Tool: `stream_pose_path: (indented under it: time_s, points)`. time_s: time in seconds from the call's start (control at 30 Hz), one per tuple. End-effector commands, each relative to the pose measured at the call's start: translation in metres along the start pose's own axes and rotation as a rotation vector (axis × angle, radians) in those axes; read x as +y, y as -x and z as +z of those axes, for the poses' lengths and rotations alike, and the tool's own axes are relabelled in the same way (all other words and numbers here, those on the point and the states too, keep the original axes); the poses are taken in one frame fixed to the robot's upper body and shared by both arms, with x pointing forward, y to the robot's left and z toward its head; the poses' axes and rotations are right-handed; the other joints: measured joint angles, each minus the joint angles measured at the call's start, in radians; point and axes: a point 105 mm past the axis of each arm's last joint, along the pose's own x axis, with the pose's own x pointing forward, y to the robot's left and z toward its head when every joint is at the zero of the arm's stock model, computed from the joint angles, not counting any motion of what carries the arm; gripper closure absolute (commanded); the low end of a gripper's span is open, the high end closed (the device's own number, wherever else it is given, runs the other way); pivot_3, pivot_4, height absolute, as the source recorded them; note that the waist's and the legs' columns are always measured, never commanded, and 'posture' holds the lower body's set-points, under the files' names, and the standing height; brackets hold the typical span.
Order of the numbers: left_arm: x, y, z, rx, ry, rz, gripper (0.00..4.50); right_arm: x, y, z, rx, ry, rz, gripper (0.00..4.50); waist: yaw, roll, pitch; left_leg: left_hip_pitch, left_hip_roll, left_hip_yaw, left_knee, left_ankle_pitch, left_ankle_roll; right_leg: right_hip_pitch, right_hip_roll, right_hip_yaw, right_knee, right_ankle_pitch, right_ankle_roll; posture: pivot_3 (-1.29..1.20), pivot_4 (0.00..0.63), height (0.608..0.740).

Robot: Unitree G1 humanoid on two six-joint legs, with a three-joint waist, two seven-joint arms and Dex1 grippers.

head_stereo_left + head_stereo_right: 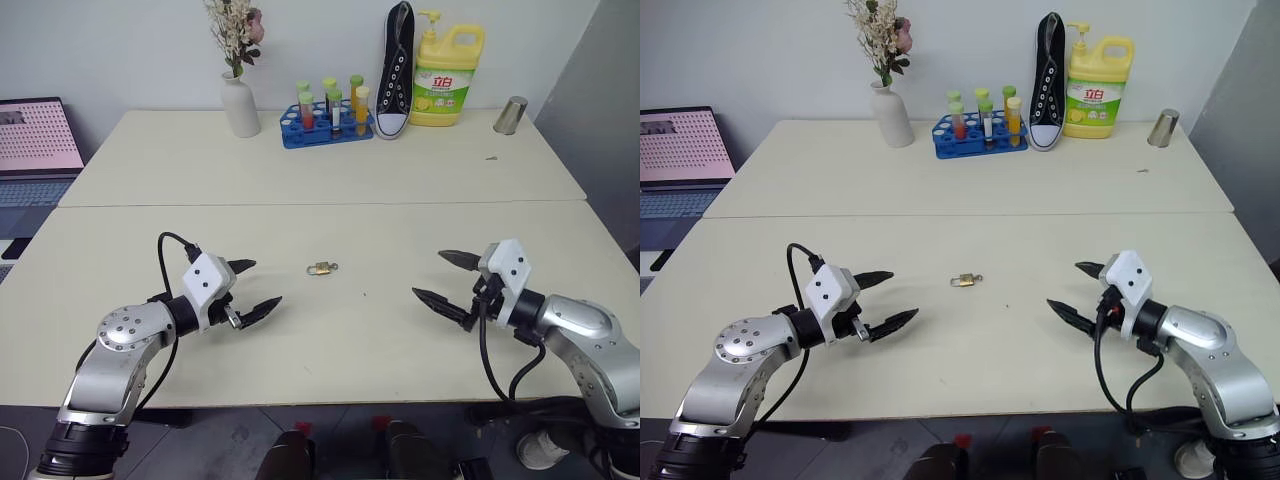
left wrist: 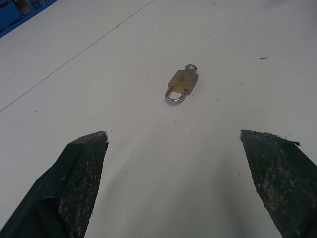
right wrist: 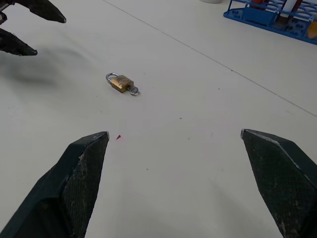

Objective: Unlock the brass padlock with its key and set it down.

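The brass padlock [image 1: 319, 268] lies flat on the cream table [image 1: 330, 180], midway between my two grippers, its silver shackle [image 2: 174, 97] closed. The key [image 2: 190, 68] sticks out of the padlock's bottom end, its round head showing [image 3: 132, 89]. My left gripper [image 1: 250, 287] hovers to the padlock's left, open and empty, pointing toward it. My right gripper [image 1: 438, 280] hovers farther off to the right, also open and empty. Both padlock [image 3: 121, 83] and the left gripper's fingertips [image 3: 29, 49] appear in the right wrist view.
At the table's back stand a white vase with dried flowers [image 1: 239, 100], a blue rack of tubes [image 1: 326, 118], a black sneaker [image 1: 396, 70], a yellow detergent bottle [image 1: 447, 75] and a metal cup [image 1: 511, 115]. A laptop [image 1: 35, 140] sits at the far left.
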Motion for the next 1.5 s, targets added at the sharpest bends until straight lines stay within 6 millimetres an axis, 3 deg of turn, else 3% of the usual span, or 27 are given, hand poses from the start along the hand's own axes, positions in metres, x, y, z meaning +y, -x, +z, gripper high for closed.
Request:
stream_pose_path:
  time_s: [0.03, 0.43, 0.6, 0.7, 0.87, 1.03, 1.5]
  points:
    - [-0.007, -0.001, 0.011, -0.030, -0.039, -0.034, 0.00, -0.004, 0.003, 0.003, -0.027, 0.012, -0.007, 0.03, 0.000, 0.000, 0.000, 0.000, 0.000, 0.000, 0.000, 0.000, 0.000, 0.000, 0.000, 0.000, 0.000, 0.000, 0.000, 0.00, 0.150, 0.740]
    - [-0.004, -0.002, 0.019, -0.035, -0.072, -0.061, 0.00, -0.007, 0.000, -0.017, 0.007, 0.075, -0.028, 0.03, 0.000, 0.000, 0.000, 0.000, 0.000, 0.000, 0.000, 0.000, 0.000, 0.000, 0.000, 0.000, 0.000, 0.000, 0.000, 0.00, 0.150, 0.740]
    - [0.004, -0.022, 0.030, -0.085, -0.071, -0.083, 0.00, 0.013, 0.000, -0.016, 0.033, 0.027, 0.060, 0.03, 0.003, 0.000, 0.000, 0.000, -0.001, 0.000, 0.000, 0.000, 0.000, 0.000, 0.000, -0.001, 0.000, 0.000, 0.000, 0.00, 0.150, 0.740]
    - [-0.001, -0.030, 0.028, -0.079, -0.084, -0.139, 0.00, 0.018, -0.001, -0.012, 0.038, 0.015, 0.074, 0.03, 0.000, 0.000, 0.000, 0.000, -0.001, 0.000, 0.000, 0.000, 0.000, 0.000, 0.000, 0.000, 0.000, 0.000, 0.000, 0.00, 0.150, 0.740]
    - [-0.004, -0.061, 0.025, -0.071, -0.064, -0.248, 0.00, 0.029, -0.006, 0.001, 0.048, -0.054, 0.100, 0.03, 0.001, -0.001, 0.000, 0.000, -0.002, 0.000, 0.001, 0.000, 0.000, 0.000, 0.001, -0.001, 0.001, 0.000, 0.000, 0.00, 0.150, 0.740]
    - [0.013, -0.085, 0.015, -0.034, -0.101, -0.246, 0.00, 0.035, -0.010, 0.005, 0.094, -0.086, 0.085, 0.03, -0.002, -0.001, 0.001, -0.001, -0.003, 0.000, 0.001, 0.000, 0.000, 0.000, 0.001, -0.001, 0.001, 0.000, 0.000, 0.00, 0.150, 0.740]
    - [0.016, -0.110, -0.004, 0.048, -0.092, -0.375, 0.00, 0.035, -0.012, 0.017, 0.138, -0.116, 0.035, 0.03, -0.002, -0.003, 0.001, -0.002, -0.004, -0.001, 0.001, 0.000, 0.000, -0.001, 0.001, -0.002, 0.000, 0.000, 0.000, 0.00, 0.150, 0.740]
